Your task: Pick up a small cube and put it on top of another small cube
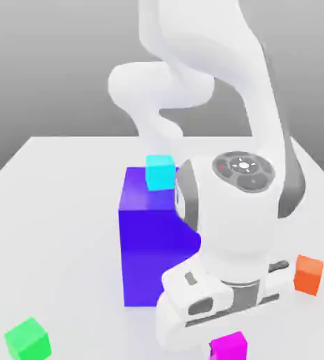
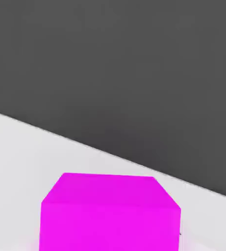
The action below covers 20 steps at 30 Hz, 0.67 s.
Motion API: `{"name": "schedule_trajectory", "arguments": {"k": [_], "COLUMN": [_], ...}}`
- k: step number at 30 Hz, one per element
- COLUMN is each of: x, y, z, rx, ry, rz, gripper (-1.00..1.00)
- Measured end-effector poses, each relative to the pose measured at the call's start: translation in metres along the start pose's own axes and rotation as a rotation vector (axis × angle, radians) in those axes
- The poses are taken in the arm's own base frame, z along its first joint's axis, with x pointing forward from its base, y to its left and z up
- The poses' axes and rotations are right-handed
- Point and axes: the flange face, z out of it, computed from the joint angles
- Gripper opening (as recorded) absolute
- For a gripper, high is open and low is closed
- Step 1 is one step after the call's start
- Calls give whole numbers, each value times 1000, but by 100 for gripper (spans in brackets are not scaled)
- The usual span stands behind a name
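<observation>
Magenta cube being gripped!
It's being held by the gripper, cyan cube being supported atop lg. blue block.

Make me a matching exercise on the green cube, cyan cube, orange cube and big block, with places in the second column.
Things:
1. green cube
2. cyan cube
3. orange cube
4. big block

Places in the exterior view:
A. far right
B. directly below the cyan cube
C. lower left corner
D. above the big block's front

Pairs: 1-C, 2-D, 3-A, 4-B
</observation>
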Motion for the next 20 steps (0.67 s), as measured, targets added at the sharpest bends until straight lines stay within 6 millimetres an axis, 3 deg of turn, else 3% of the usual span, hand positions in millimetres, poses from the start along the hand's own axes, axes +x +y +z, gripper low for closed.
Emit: {"name": "schedule_trajectory", "arguments": {"k": [6,8,9,10,16,18,20], "x": [70,88,96,98,100,102,102], "y": [136,184,204,214,220,223,224], "z": [-24,-13,1,14,21,7,-20], "rx": [1,5,7,7,6,6,6], "ry": [-3,-5,-5,-6,-5,-4,-4], "rz": [422,567,627,658,673,684,687], "gripper": [-100,-100,-100,100,100,100,100]}}
